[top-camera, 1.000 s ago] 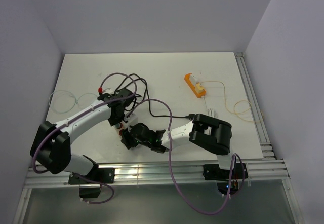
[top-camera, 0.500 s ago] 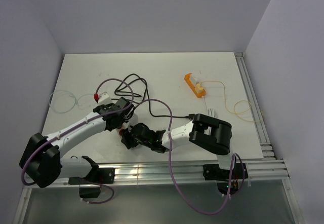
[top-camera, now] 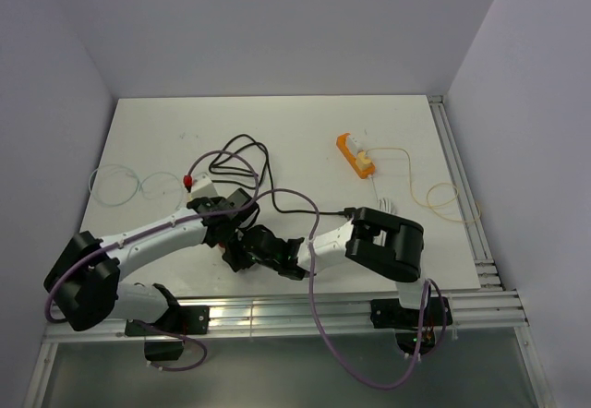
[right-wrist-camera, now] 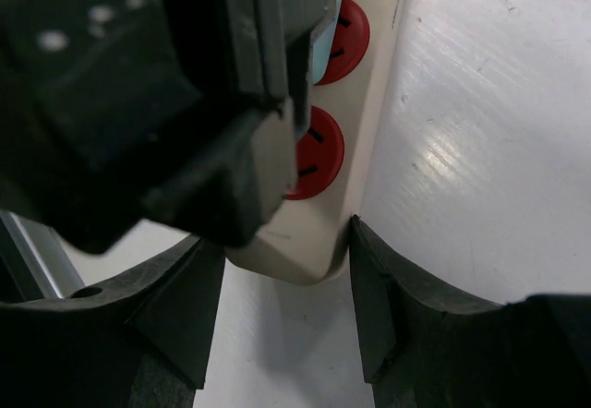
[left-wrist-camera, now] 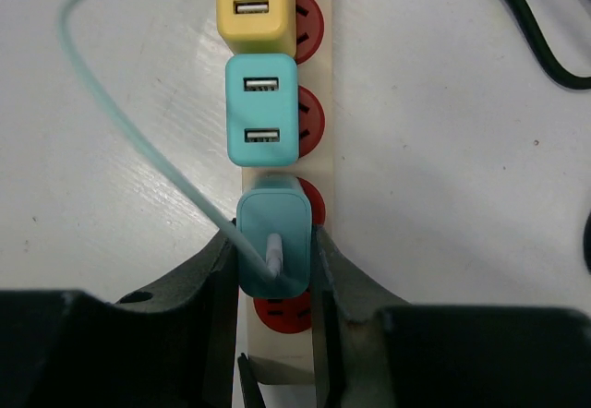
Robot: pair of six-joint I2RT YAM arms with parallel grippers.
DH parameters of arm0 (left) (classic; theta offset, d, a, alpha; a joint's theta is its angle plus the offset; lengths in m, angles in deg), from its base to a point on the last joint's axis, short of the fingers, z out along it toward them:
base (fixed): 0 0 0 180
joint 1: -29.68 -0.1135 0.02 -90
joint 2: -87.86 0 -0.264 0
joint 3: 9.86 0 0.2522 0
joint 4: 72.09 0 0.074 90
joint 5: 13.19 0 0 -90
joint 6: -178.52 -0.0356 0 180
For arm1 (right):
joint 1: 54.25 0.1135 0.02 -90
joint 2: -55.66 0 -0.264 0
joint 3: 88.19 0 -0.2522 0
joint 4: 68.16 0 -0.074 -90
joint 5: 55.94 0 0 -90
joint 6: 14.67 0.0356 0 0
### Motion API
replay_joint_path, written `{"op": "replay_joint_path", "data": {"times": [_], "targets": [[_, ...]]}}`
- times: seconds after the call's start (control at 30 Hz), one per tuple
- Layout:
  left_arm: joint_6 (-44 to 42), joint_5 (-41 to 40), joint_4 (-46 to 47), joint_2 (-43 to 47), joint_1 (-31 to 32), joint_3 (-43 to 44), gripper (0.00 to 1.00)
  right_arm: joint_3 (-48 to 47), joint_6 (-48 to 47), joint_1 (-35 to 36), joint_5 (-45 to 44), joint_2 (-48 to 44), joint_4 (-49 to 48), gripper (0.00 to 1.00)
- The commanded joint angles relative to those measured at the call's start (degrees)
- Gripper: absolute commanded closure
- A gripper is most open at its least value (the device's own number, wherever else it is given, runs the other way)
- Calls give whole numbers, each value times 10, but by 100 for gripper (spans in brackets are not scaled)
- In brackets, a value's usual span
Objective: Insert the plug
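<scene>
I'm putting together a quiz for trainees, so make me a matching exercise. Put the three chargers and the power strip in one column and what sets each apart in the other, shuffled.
Column one:
1. yellow charger
2. middle teal charger
3. cabled teal charger
4. power strip

Column two:
A. gripped by the left gripper
B. its end sits inside the right gripper
C. one empty USB port
D. two empty USB ports

Pairs: 1-C, 2-D, 3-A, 4-B

Smooth plastic plug and strip; glossy table.
</scene>
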Motion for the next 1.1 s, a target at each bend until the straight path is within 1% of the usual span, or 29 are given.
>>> {"op": "replay_joint_path", "data": {"times": [0.0, 0.1, 0.13, 0.2, 0.33, 0.5, 0.67, 0.7, 0.73, 0.83, 0.9, 0.93, 0.97, 1.0, 1.03, 1.07], "targets": [[70, 190, 54, -51, 24, -88, 100, 38, -38, -14, -61, -26, 123, 100], [79, 208, 84, -28, 27, -115, 100, 61, -29, -14, -67, -52, 106, 100], [81, 216, 122, -21, 27, -126, 100, 64, -26, -15, -65, -56, 105, 100], [85, 232, 147, -12, 27, -154, 100, 62, -24, -14, -66, -56, 111, 100], [96, 227, 124, -42, 27, -147, 100, 70, -15, -15, -59, -52, 97, 100], [88, 240, 131, -68, 28, -138, 100, 64, -15, -15, -56, -47, 99, 100], [77, 259, 159, -32, 23, -156, 100, 68, -14, -14, -59, -45, 96, 100], [73, 264, 168, -14, 21, -170, 100, 68, -13, -14, -59, -45, 97, 100], [61, 271, 187, -4, 10, -177, 100, 68, -13, -14, -60, -45, 97, 100], [42, 290, 202, 33, -22, -199, 100, 68, -11, -15, -60, -44, 99, 100], [32, 299, 203, 55, -39, -206, 95, 69, -11, -15, -59, -44, 95, 100], [22, 303, 205, 62, -54, -208, 89, 67, -11, -15, -59, -43, 96, 100], [19, 304, 206, 75, -59, -209, 85, 65, -11, -15, -59, -42, 96, 100], [17, 311, 207, 82, -62, -212, 79, 63, -12, -15, -60, -40, 100, 100], [10, 314, 208, 87, -69, -213, 63, 59, -13, -15, -61, -38, 100, 100], [5, 317, 209, 99, -70, -212, 55, 57, -12, -15, -60, -37, 100, 100]]}}
